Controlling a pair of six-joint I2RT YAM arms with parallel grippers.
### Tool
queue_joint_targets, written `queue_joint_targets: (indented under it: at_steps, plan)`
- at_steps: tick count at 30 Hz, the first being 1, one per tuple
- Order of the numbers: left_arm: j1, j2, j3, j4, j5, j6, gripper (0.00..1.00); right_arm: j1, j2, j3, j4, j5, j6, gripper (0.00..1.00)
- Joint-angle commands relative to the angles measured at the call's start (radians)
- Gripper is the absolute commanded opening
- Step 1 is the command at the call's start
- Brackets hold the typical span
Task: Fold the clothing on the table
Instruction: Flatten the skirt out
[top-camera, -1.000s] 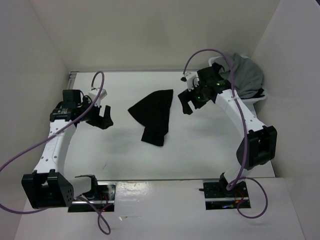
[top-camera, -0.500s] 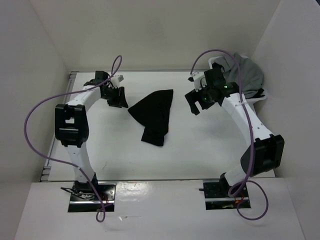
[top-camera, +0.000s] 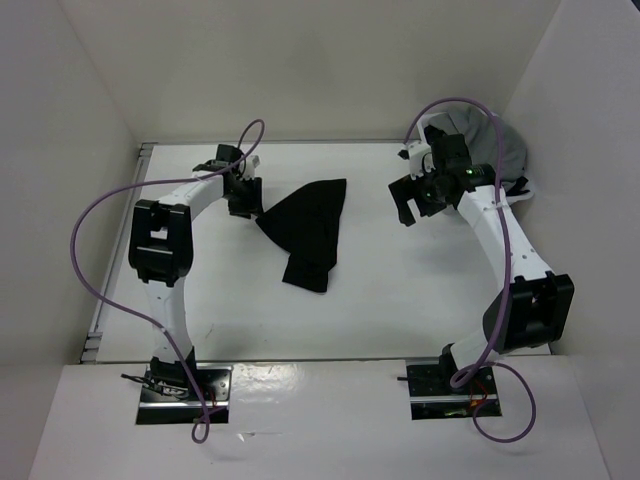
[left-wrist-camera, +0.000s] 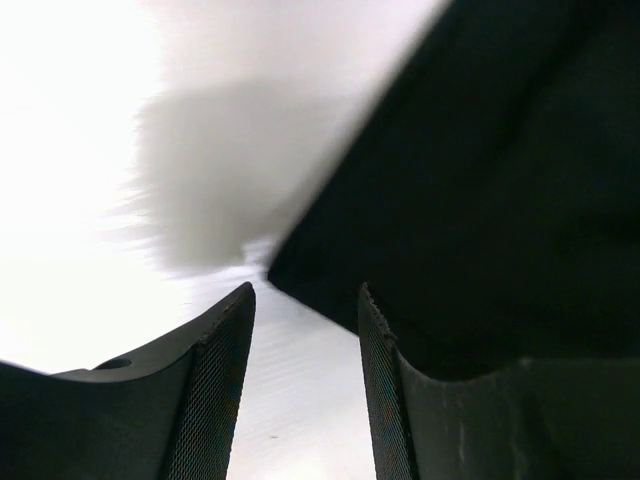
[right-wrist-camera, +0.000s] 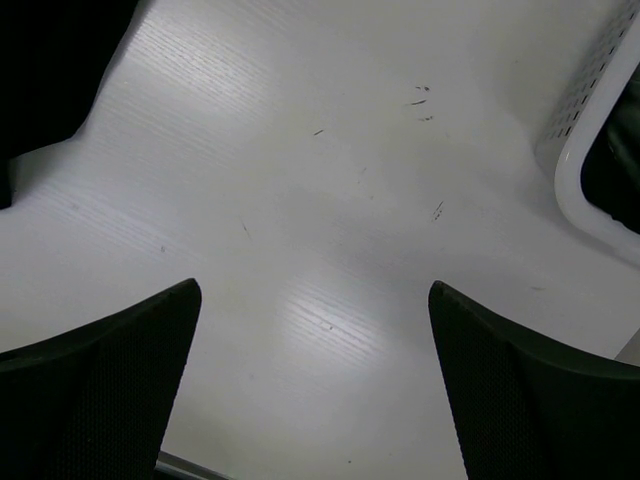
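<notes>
Small plain black soft fabric garment (top-camera: 308, 232) lying rumpled on the big white rectangular bench (top-camera: 400, 290), roughly mid-bench toward the far side, wide up top, narrowing toward the near edge.

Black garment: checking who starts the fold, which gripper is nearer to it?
Left. The left gripper is at the black garment's left corner, the cloth just beyond its tips; the right gripper hangs over the table to its right, well apart.

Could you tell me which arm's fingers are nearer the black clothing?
The left fingers: they sit at the clothing's left corner, while the right fingers hover apart from it over the table.
</notes>
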Motion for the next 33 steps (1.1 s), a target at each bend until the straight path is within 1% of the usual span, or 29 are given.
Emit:
queue_joint_targets:
  at_steps: [1, 2, 6, 9, 19, 25, 27, 28, 29, 31, 32, 33]
  plan:
    - [0.009, -0.026, -0.006, -0.005, -0.133, -0.031, 0.53, 0.000, -0.004, 0.005, 0.005, -0.019, -0.007, 0.98]
    - [0.009, -0.051, -0.020, 0.006, -0.159, -0.031, 0.53, 0.000, -0.004, 0.005, 0.005, -0.030, -0.007, 0.98]
    - [0.009, -0.060, -0.043, 0.017, -0.168, -0.031, 0.53, 0.000, 0.019, 0.016, 0.014, -0.039, -0.017, 0.98]
    - [0.009, -0.013, -0.009, -0.003, -0.124, -0.040, 0.53, 0.000, 0.039, 0.037, 0.014, -0.039, -0.017, 0.98]
    - [0.000, 0.024, 0.000, -0.003, 0.058, -0.040, 0.54, 0.000, 0.030, 0.016, 0.005, -0.039, -0.017, 0.98]
    - [0.000, 0.052, 0.009, -0.013, 0.071, -0.040, 0.53, 0.000, 0.039, 0.016, 0.005, -0.039, -0.017, 0.98]
    - [0.000, 0.063, 0.009, -0.013, 0.080, -0.040, 0.46, 0.000, 0.039, 0.016, 0.005, -0.039, -0.017, 0.98]
    - [0.000, 0.063, 0.000, -0.013, 0.080, -0.040, 0.40, 0.000, 0.039, 0.016, 0.005, -0.039, -0.017, 0.98]
    - [0.000, 0.063, 0.000, -0.013, 0.080, -0.031, 0.25, 0.000, 0.039, 0.016, 0.017, -0.039, -0.017, 0.98]
    - [0.000, 0.063, 0.000, -0.013, 0.080, -0.019, 0.04, 0.000, 0.065, 0.025, 0.037, -0.050, -0.006, 0.98]
    - [0.000, 0.063, 0.015, -0.013, 0.063, -0.019, 0.00, 0.000, 0.075, 0.025, 0.046, -0.062, 0.006, 0.98]
    - [0.000, 0.063, 0.029, -0.025, 0.063, -0.008, 0.00, 0.000, 0.104, 0.051, 0.057, -0.062, 0.026, 0.98]
